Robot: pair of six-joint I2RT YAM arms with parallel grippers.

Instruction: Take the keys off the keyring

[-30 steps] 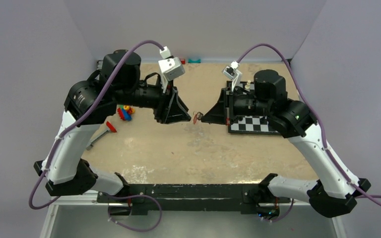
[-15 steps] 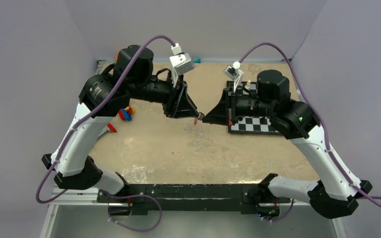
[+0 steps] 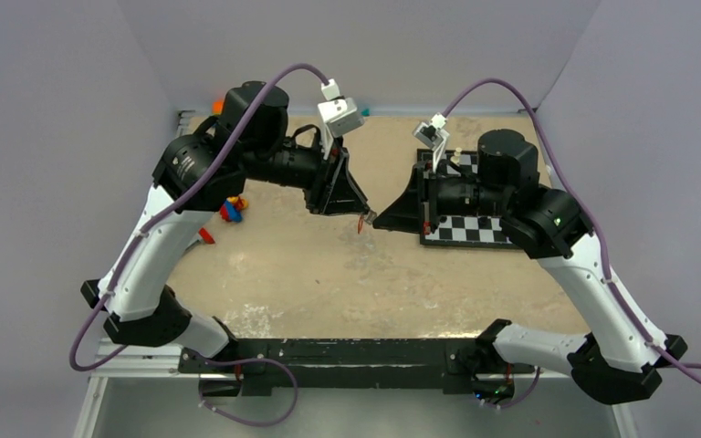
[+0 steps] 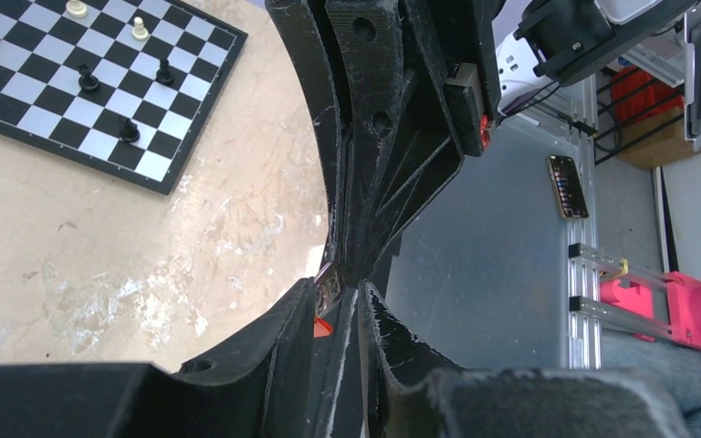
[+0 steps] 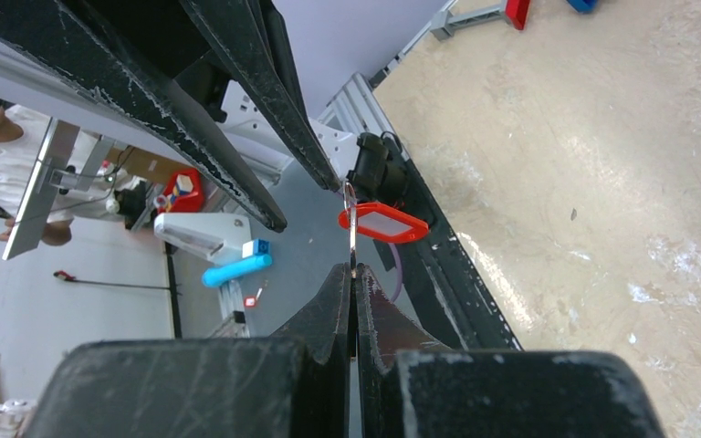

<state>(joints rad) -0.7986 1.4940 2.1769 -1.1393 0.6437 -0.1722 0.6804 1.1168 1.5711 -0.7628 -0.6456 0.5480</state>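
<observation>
My right gripper (image 3: 373,219) is held above the table's middle, shut on the thin silvery keyring (image 5: 351,239), which stands edge-on out of its tips (image 5: 353,270). The red-headed key (image 5: 383,222) hangs from the ring, a small red speck in the top view (image 3: 360,223). My left gripper (image 3: 361,213) meets the right one tip to tip. In the left wrist view its jaws (image 4: 340,290) stand a narrow gap apart, with the red key head (image 4: 322,326) and a bit of silver metal between them, against the left finger.
A chessboard (image 3: 465,230) with several pieces lies under the right arm, and shows in the left wrist view (image 4: 18,91). Coloured toy bricks (image 3: 230,209) and a grey bar with a red end (image 3: 204,235) lie at the left. A teal object (image 3: 365,111) sits at the back wall.
My left arm has swung right and forward until its tip reached the key at the right gripper. The right gripper has kept its hold and barely moved.
</observation>
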